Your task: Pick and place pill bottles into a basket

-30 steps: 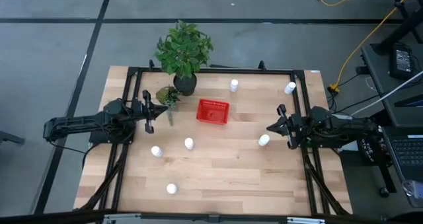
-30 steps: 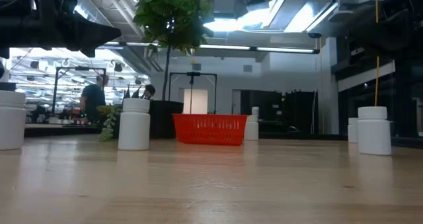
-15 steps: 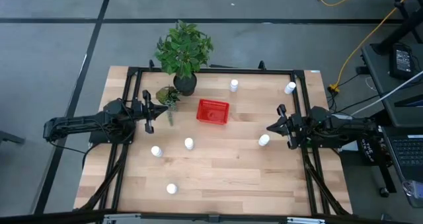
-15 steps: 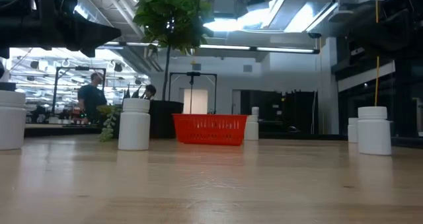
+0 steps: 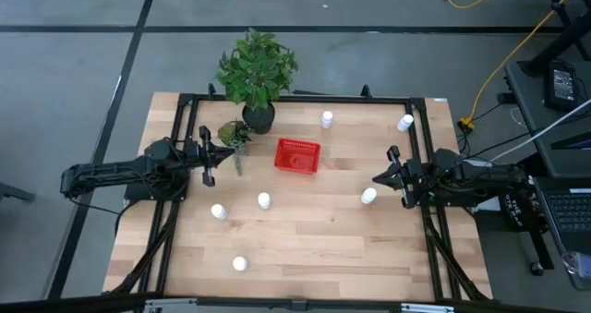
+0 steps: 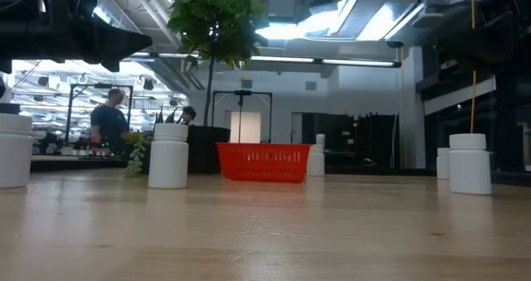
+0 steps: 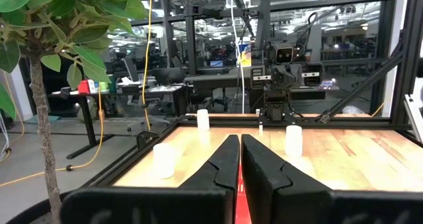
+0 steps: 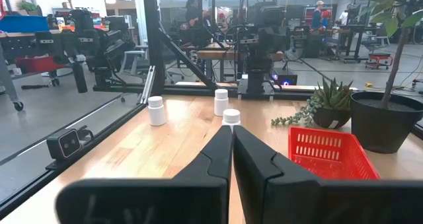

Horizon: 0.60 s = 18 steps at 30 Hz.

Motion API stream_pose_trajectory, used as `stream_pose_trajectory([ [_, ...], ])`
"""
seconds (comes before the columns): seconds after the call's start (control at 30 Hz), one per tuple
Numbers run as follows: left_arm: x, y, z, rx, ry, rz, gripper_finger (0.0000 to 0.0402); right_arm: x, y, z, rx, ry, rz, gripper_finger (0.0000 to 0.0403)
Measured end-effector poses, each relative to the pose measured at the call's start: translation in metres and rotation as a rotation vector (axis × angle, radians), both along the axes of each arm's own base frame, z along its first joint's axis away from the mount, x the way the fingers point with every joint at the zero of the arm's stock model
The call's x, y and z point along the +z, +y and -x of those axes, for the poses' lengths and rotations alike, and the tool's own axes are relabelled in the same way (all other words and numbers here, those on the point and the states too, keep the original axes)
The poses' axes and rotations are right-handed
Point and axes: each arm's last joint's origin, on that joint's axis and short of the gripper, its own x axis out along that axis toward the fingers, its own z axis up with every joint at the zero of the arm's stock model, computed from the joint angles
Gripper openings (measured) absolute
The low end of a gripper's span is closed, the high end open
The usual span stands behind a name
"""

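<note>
The red mesh basket [image 5: 297,155] stands on the table's far middle; it also shows in the low view [image 6: 264,162] and the right wrist view [image 8: 330,151]. Six white pill bottles stand upright on their bases: two at the far right [image 5: 327,119] [image 5: 405,123], one right of centre [image 5: 368,196], two left of centre [image 5: 264,200] [image 5: 219,211], one near the front [image 5: 240,264]. My left gripper [image 5: 214,155] is shut and empty left of the basket, above the table. My right gripper [image 5: 376,177] is shut and empty just beyond the right-of-centre bottle.
A leafy plant in a black pot [image 5: 258,117] stands at the far edge, with a small succulent [image 5: 235,134] beside it near my left gripper. A black frame [image 5: 295,99] runs round the table. Bare wood lies in the near middle [image 5: 314,239].
</note>
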Motion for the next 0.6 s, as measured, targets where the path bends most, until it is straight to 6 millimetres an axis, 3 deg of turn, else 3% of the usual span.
stream_pose_trajectory([
  [0.6,0.0000,0.0000,0.0000,0.000,0.000,0.000,0.0008,0.0000,0.0000,0.0000,0.000,0.000,0.000,0.0019],
])
